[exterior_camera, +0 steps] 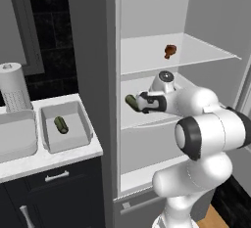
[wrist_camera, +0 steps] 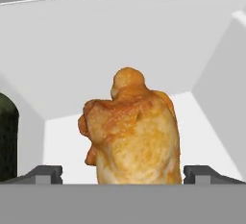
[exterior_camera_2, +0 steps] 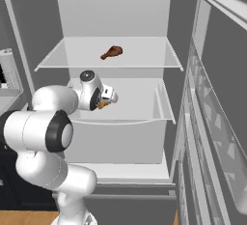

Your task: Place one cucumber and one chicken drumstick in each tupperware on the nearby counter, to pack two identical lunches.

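Observation:
My gripper [wrist_camera: 126, 175] is inside the open fridge at the middle shelf, open, its fingertips [wrist_camera: 45, 174] standing wide on either side of a golden chicken drumstick [wrist_camera: 132, 136] that lies close ahead. A dark green cucumber [wrist_camera: 7, 141] lies just left of that drumstick, and beside my gripper [exterior_camera: 140, 103] as cucumber [exterior_camera: 131, 102]. A second drumstick [exterior_camera: 169, 51] rests on the upper shelf. On the counter [exterior_camera: 49, 161], one tupperware [exterior_camera: 83, 119] holds a cucumber [exterior_camera: 61, 124]. Another tupperware [exterior_camera: 29, 117] sits to its left.
A paper towel roll [exterior_camera: 12, 92] stands at the back of the counter. The fridge door [exterior_camera_2: 217, 122] hangs open on the right. Glass shelves [exterior_camera_2: 164, 60] and the fridge walls close in around the hand.

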